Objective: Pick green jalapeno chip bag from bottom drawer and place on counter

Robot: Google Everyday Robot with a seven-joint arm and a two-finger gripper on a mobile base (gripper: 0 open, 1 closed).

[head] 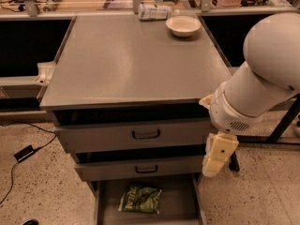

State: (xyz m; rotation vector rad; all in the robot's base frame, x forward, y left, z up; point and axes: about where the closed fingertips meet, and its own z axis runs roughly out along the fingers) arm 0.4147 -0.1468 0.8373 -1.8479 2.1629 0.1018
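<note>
From my station, the bottom drawer [180, 203] stands pulled out at the foot of the cabinet, a plain grey tray. The green jalapeno chip bag [140, 199] lies flat on its floor, left of centre, and I see nothing else in the part of the tray that shows. The drawer's front edge runs off the lower border of my view.

Above it, the middle drawer [112, 170] and top drawer [103, 137] each carry a black handle, with a dark gap over each front. I cannot see inside either one.

On the table [131, 64], at the far edge, a pale bowl [183, 25] sits towards the right corner. It looks empty. Just to its left, a silvery-white wrapped package [154, 11] lies on its side. The two are near each other but apart.

The white arm [262, 78] comes in from the right, bulky and bent, and its lower part crosses the table's front right corner. The cream-coloured hand [213, 165] hangs from it pointing downward, just off the right ends of the top and middle drawers. It is above and to the right of the open tray, well apart from the bag. I cannot tell whether the hand is spread or closed. It is not holding anything I can see.
</note>
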